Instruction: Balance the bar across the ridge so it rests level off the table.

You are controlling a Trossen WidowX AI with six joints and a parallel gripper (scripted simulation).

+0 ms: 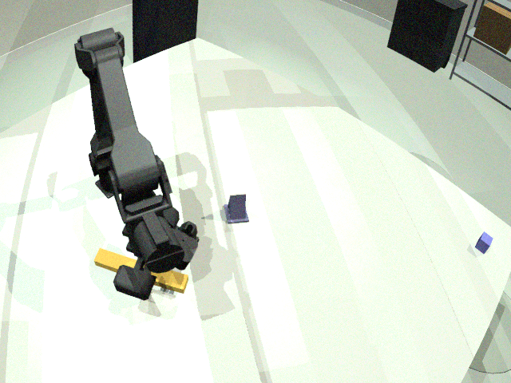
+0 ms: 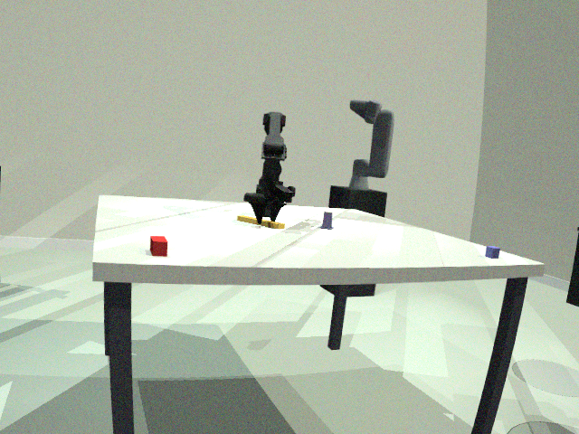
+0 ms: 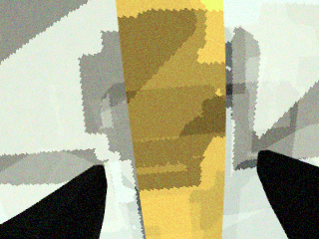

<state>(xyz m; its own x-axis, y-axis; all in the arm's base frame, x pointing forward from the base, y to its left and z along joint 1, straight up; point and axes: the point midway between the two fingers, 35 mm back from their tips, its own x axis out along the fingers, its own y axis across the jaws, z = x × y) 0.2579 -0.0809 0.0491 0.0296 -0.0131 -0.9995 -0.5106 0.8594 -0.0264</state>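
Note:
The yellow bar (image 1: pixel 110 260) (image 2: pixel 246 219) (image 3: pixel 174 209) lies flat on the table (image 2: pixel 327 274). My gripper (image 2: pixel 266 221) (image 3: pixel 182 169) is open, pointing down over the bar, with one fingertip on each side of it. In the wrist view there is a gap between the bar and each finger. In the top view the arm and gripper body hide the middle of the bar and the fingertips. The purple ridge (image 1: pixel 237 207) (image 2: pixel 327 220) stands upright on its flat base, to the right of the bar and apart from it, with nothing on top.
A blue cube (image 1: pixel 483 242) (image 2: pixel 492 252) sits far to the right near the table edge. A red cube (image 2: pixel 158 246) sits near the front left of the table in the exterior view. Another grey arm (image 2: pixel 382 142) stands on a black pedestal (image 2: pixel 357 197) behind the table.

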